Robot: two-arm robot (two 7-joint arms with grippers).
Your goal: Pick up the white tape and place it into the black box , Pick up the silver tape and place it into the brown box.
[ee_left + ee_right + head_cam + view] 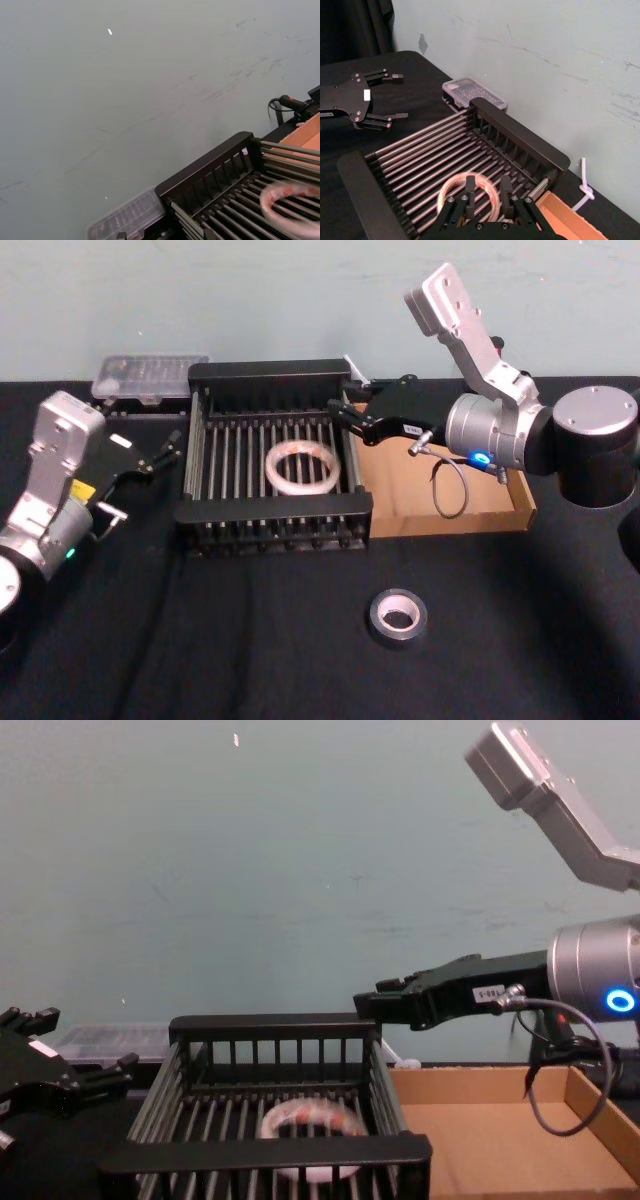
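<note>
Fingers (469,186) of the right gripper (340,420) are standing apart and gripping nothing, hovering above the edge where the two boxes are meeting. The left gripper (165,452), likewise spread and empty, is idling just left of the crate.

Nearest the robot, the silver tape (377,618) is lying flat on the black worktop (250,640), well apart from both boxes and both grippers. Farther on, the white tape (274,468) is still settling on the bars inside the black box (270,508), so the first half of the job is looking finished. Touching that crate on its right, the brown box (400,495) is holding no tape. The second half is looking wholly undone: reaching the silver roll, grasping it and carrying it to the cardboard tray.
</note>
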